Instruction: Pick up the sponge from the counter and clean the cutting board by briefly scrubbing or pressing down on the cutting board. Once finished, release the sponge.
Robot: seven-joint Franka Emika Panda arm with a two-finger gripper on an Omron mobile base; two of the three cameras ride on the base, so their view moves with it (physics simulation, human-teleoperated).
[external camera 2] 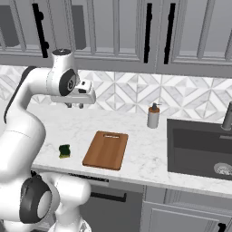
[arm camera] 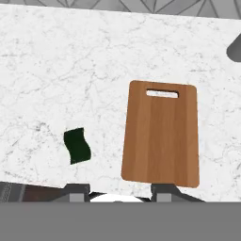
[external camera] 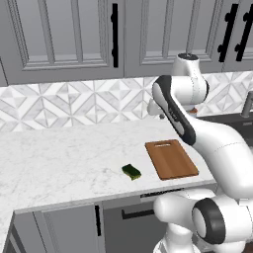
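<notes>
The white arm is bent high above the counter (external camera: 59, 153), and its gripper (external camera 2: 74, 105) hangs well above the marble, jaws spread apart and holding nothing. The cutting board (arm camera: 161, 134) lies flat near the front edge, its slot handle toward the backsplash. The sponge (arm camera: 77, 145), small and dark green, lies just beside the board, apart from it.
</notes>
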